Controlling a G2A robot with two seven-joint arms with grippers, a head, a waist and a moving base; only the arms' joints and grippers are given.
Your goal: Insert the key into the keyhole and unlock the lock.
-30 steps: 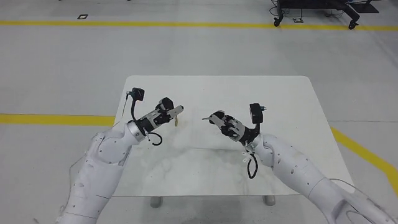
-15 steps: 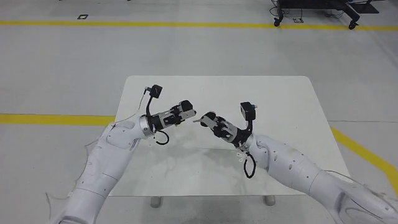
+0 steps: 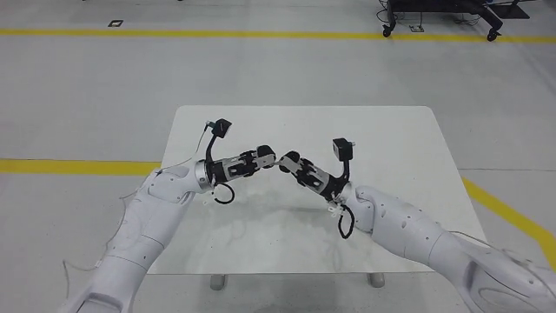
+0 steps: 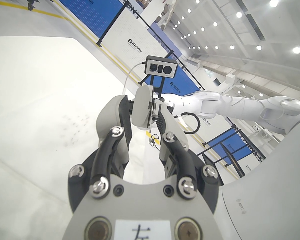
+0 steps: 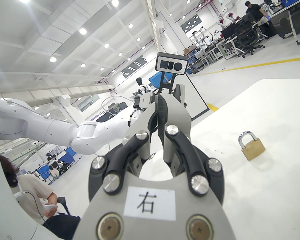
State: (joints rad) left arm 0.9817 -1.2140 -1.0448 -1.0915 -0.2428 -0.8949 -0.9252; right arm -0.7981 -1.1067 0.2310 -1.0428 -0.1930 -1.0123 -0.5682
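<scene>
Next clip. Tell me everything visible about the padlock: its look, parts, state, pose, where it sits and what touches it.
The padlock has a blocky, brass-coloured body that looks like metal and a silvery, curved shackle. Both shackle legs seem to run into the body, so it looks locked. No key is in it, and its keyhole faces away. It appears to stand on its base on the white table, shackle up, casting a soft shadow. Nothing but the table touches it.

Lock [image 5: 253,148] prob. brass-yellow; table [image 5: 265,106] white.
</scene>
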